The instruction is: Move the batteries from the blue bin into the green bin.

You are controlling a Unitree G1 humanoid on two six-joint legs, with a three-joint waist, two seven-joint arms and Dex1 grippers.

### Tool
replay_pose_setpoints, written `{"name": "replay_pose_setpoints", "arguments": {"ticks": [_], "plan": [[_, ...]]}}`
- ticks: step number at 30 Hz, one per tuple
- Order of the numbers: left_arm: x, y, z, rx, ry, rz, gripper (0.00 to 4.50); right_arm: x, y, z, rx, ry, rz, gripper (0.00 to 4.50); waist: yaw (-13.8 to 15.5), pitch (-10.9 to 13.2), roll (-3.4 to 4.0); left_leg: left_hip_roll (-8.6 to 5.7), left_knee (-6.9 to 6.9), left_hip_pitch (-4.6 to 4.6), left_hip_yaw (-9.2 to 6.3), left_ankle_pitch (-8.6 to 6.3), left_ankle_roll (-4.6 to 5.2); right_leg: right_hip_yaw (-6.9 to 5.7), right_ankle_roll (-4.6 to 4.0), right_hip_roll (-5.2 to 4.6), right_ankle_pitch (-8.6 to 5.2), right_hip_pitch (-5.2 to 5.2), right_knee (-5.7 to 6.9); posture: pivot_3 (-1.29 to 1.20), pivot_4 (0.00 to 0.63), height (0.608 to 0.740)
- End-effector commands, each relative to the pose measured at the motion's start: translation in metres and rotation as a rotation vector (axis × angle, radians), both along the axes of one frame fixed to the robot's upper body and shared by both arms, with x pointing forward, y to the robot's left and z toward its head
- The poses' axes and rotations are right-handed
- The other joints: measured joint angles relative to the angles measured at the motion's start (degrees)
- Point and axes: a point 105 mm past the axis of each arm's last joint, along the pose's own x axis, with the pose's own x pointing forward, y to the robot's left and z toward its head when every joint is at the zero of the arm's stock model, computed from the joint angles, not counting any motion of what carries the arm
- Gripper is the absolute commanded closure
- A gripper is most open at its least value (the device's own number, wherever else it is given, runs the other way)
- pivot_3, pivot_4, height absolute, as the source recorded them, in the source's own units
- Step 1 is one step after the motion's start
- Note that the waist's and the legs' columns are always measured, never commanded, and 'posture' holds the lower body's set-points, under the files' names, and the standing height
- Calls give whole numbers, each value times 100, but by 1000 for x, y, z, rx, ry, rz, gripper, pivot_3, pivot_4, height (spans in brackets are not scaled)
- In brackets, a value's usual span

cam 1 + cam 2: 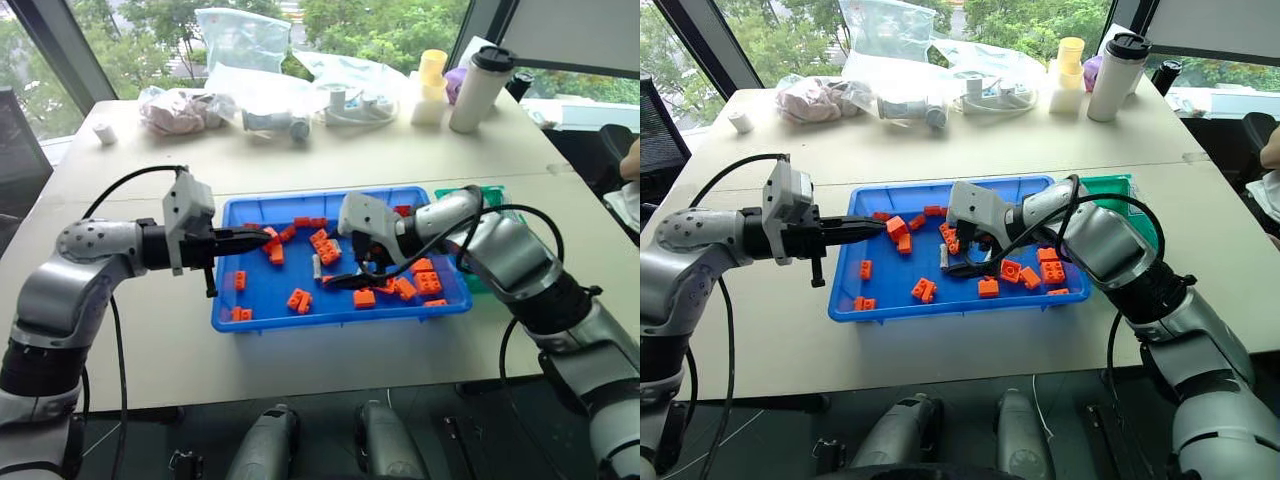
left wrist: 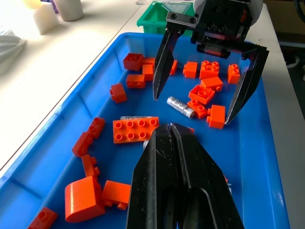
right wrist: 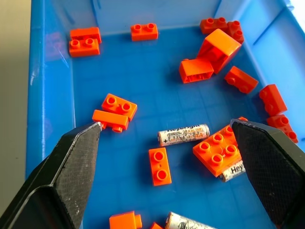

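Observation:
The blue bin (image 1: 330, 318) lies mid-table, strewn with orange bricks (image 1: 298, 299). Among the bricks are silver batteries: one lies bare (image 3: 183, 135), one is half under a flat brick (image 3: 232, 170), and a third shows at the picture's edge (image 3: 188, 222). My right gripper (image 3: 165, 125) hangs open well above the bin floor, and its fingers (image 2: 159, 67) straddle the bare battery (image 2: 181, 106). My left gripper (image 1: 262, 236) is shut and empty, pointing over the bin's left rim. The green bin (image 1: 490, 195) stands at the blue bin's far right corner, partly hidden behind my right arm.
Plastic bags (image 1: 240, 40), a white tumbler (image 1: 478, 88), a yellow-and-white cup stack (image 1: 430, 85) and a small white roll (image 1: 105, 133) stand along the table's far edge. A person's arm (image 1: 630, 160) shows at the right edge.

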Motion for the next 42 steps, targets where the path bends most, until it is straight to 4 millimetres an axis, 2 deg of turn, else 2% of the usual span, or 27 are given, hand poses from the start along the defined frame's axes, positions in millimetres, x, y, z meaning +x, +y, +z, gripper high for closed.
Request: {"name": "replay_pose_setpoints", "arguments": {"ticks": [1,3,10,21,24,27,30,33,35,37,42], "plan": [[-7,4,14,-2,-69,21,4500,14,17,-6,-61,-47,72,16,-35,-1,-1,0,0,1,2,0,0,1,0,1,0,0,0,0,150,740],[-9,4,13,-5,-70,31,4500,20,23,-16,-100,-45,102,16,-62,-1,-1,5,-10,7,4,0,0,4,0,6,0,-3,4,0,150,740],[-12,2,13,-21,-72,48,4500,33,31,-32,-165,-54,145,16,-40,0,-1,4,-12,4,-1,15,-26,3,-1,9,0,-7,6,0,150,740],[-11,-1,12,-27,-77,61,4500,42,28,-45,-226,-16,154,16,-52,0,0,5,-14,5,-5,16,-30,3,-1,12,0,-8,9,0,150,740],[-11,-2,11,-25,-80,61,4500,42,28,-46,-224,-15,158,893,-52,0,0,5,-14,5,-5,16,-30,3,-1,13,0,-8,8,0,150,740],[-11,-2,11,-26,-80,60,4500,41,30,-44,-213,-15,159,2349,-53,0,0,5,-14,6,-5,16,-30,3,-2,13,0,-8,8,0,150,740],[-10,-3,11,-25,-82,57,4500,44,31,-39,-203,-43,139,2336,-52,0,0,5,-14,5,-5,16,-30,3,-1,13,0,-8,8,0,150,740],[-9,-5,12,-27,-85,50,4500,46,33,-14,-119,-84,103,2336,-48,0,0,5,-14,5,-5,17,-31,4,-1,12,0,-9,9,0,150,740],[-9,-7,12,-27,-87,47,4500,43,25,11,-51,-124,68,2336,-42,0,1,5,-14,3,-5,17,-31,4,-1,12,0,-10,9,0,150,740],[-9,-7,12,-26,-87,45,4500,40,3,35,-17,-193,14,2336,-8,1,2,4,-14,-1,-9,17,-31,3,-1,11,0,-12,8,0,150,740],[-7,-10,10,-28,-86,31,4500,33,-80,70,-12,-294,-264,2336,81,0,0,-3,-9,-2,-14,13,-25,-3,-1,5,0,-1,-4,0,150,740]]}}
